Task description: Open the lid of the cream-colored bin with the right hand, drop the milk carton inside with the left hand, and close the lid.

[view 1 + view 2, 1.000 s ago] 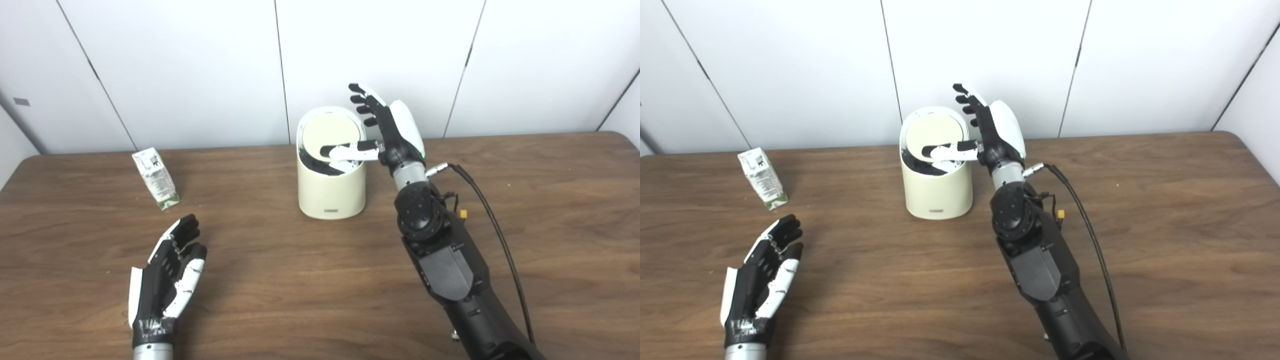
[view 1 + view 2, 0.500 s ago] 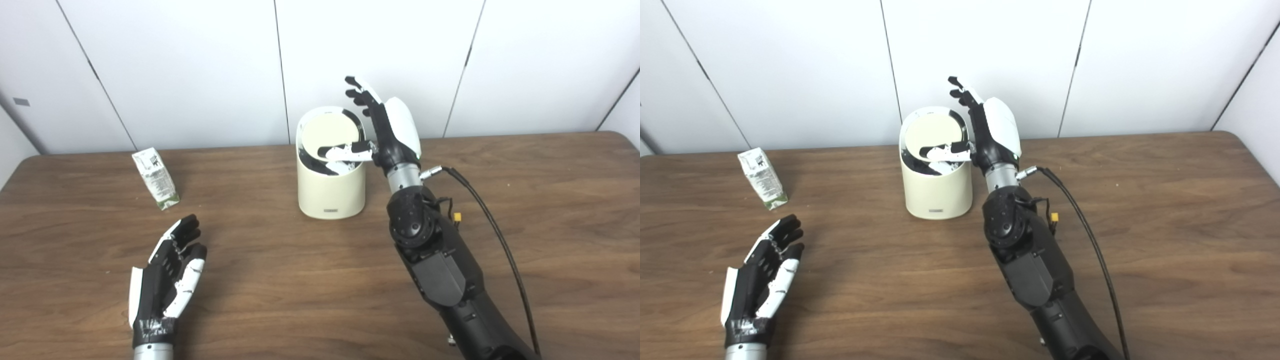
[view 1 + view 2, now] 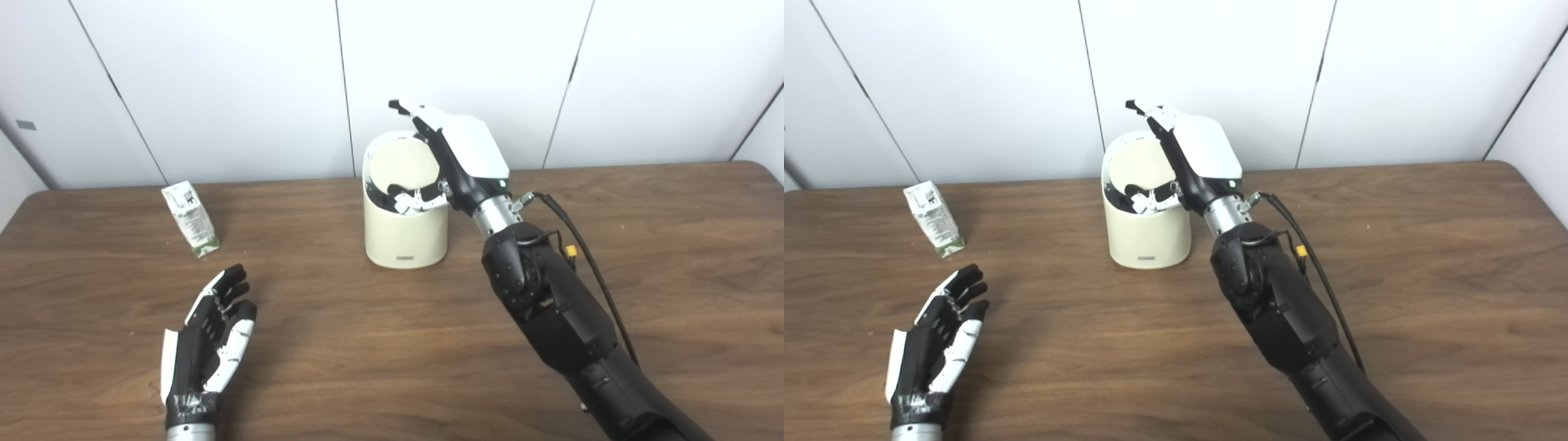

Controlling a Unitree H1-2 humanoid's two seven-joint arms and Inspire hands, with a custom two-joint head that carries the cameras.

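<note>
Over the cream-colored bin [image 3: 404, 236], the right hand [image 3: 456, 156] presses its tilted lid [image 3: 401, 165], fingers spread, grasping nothing; left hand [image 3: 208, 346] lies released near the milk carton [image 3: 190, 218].

Black arms [image 3: 551, 306], white-shelled hands [image 3: 468, 147], black cable [image 3: 588, 245].

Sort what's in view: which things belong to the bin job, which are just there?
Job:
- cream-colored bin
- its lid, tilted up
- milk carton, upright on the table, untouched
- right hand, at the bin's rim, thumb inside the opening
- left hand, open, holding nothing

Just there:
- table
- white wall panels
- black cable on the right arm
</note>
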